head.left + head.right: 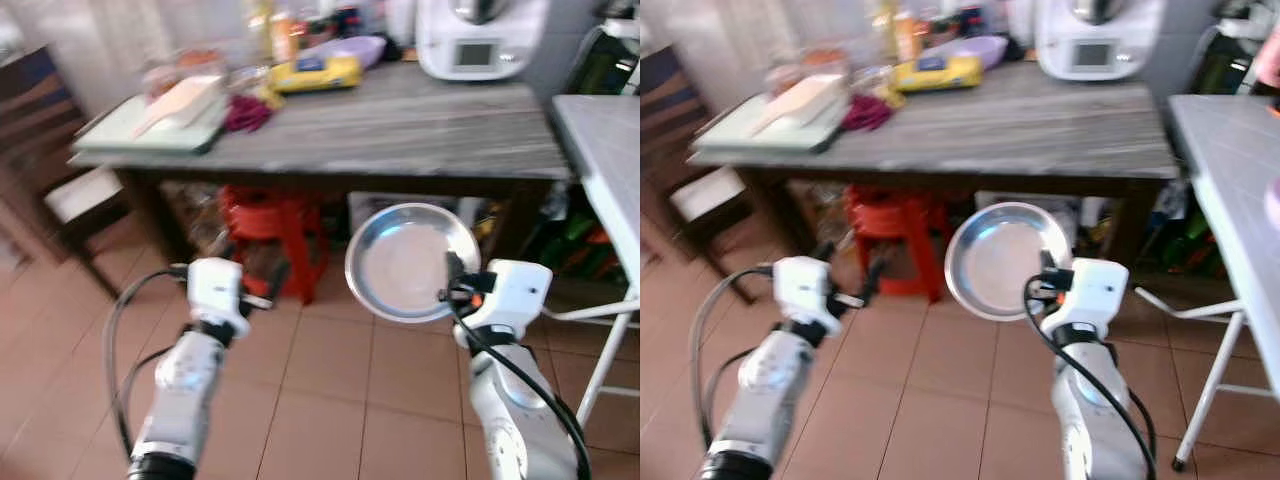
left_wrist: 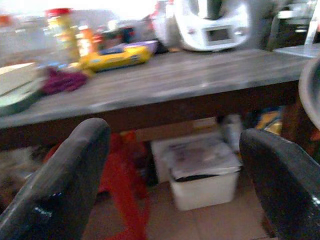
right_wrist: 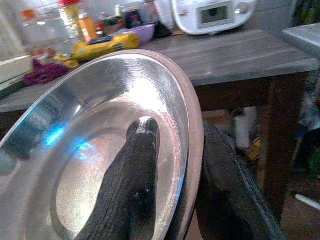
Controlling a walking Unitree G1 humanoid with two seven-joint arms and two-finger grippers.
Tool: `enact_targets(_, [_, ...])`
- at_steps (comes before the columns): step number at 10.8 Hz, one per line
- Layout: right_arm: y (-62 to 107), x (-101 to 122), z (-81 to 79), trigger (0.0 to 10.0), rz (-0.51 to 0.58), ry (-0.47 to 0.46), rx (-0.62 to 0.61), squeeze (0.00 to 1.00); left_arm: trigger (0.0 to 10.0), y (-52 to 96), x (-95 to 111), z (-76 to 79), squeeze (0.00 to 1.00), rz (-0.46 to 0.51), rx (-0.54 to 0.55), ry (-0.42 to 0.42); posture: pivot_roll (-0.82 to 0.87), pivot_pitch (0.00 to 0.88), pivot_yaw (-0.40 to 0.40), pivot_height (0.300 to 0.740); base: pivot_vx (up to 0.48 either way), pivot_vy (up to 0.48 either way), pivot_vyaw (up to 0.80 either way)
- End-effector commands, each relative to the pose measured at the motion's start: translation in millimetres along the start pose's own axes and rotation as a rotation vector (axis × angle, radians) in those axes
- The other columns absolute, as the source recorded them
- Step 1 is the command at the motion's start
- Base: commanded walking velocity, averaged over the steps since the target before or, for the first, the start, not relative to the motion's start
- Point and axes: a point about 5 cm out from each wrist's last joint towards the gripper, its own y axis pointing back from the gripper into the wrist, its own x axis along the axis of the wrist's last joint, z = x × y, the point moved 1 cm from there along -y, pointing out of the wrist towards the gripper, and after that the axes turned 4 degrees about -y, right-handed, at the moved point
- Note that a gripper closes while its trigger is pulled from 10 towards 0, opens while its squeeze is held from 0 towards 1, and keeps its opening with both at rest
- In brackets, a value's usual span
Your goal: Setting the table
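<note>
My right claw is clamped on the rim of a metal plate, one finger inside the dish and the other behind it, holding it upright in the air, short of the wooden tabletop. My left claw has its fingers spread apart on nothing. I judge the job barely begun: the plate is not yet set down. The frames are blurred, so the clutter at the tabletop's back is hard to name.

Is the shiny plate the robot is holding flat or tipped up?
Tipped up. The metal plate stands on edge, its hollow facing the camera, with the right gripper pinching its rim, one finger inside, one behind.
</note>
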Motion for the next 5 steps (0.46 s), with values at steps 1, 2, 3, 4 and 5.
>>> enact_targets(1, [0.1, 6.2, -0.4, 10.0, 0.031, 0.011, 0.006, 0.0, 10.0, 3.3, -1.2, 0.4, 0.0, -0.009, -0.01, -0.01, -0.07, 0.052, 0.104, 0.74, 0.48, 0.0, 0.0])
enact_targets(2, [-0.6, 6.7, -0.7, 10.0, 0.034, 0.012, 0.006, 0.0, 10.0, 3.9, -2.0, 2.4, 0.0, -0.012, -0.015, -0.007, -0.07, 0.052, 0.103, 0.74, 0.48, 0.0, 0.0])
enact_targets(3, [-1.5, 7.9, -0.6, 10.0, 0.039, 0.024, 0.012, 0.0, 10.0, 2.9, -1.4, 4.3, 0.0, -0.01, -0.018, -0.005, -0.07, 0.052, 0.1, 0.74, 0.48, 0.0, 0.0])
enact_targets(4, [-1.7, 8.6, -0.4, 10.0, 0.042, 0.035, 0.016, 0.0, 10.0, 2.4, -1.2, 4.9, 0.0, -0.009, -0.018, -0.004, -0.07, 0.052, 0.098, 0.74, 0.48, 0.0, 0.0])
enact_targets(5, [-1.7, 9.0, -0.8, 10.0, 0.043, 0.043, 0.02, 0.0, 10.0, 2.2, -1.0, 4.9, 0.0, -0.009, -0.018, -0.006, -0.07, 0.053, 0.097, 0.74, 0.48, 0.0, 0.0])
